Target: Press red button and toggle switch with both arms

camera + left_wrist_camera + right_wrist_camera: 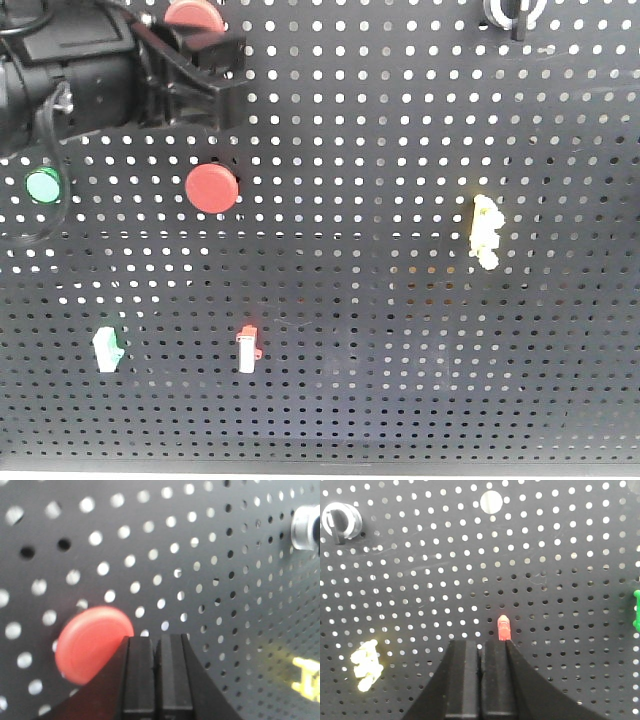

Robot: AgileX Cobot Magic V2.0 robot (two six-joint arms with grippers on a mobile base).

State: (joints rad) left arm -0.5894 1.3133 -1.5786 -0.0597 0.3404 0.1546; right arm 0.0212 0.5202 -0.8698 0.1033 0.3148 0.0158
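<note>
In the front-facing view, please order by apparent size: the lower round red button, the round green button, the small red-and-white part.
Largest: lower round red button.
Then: round green button.
Smallest: small red-and-white part, though these last two look fairly close.

A black pegboard (pixel 400 120) fills the front view. Reckoned from its middle, these are mounted on it:

- a lower red button (pixel 213 188) at ten o'clock
- an upper red button (pixel 195 12) at eleven, cut by the top edge
- a green button (pixel 42 185) at nine
- the toggle switch (pixel 515 10) at one
- a yellow clip (pixel 485 232) at three
- a green clip (pixel 108 348) at eight
- a red-and-white clip (pixel 248 348) at seven
</note>
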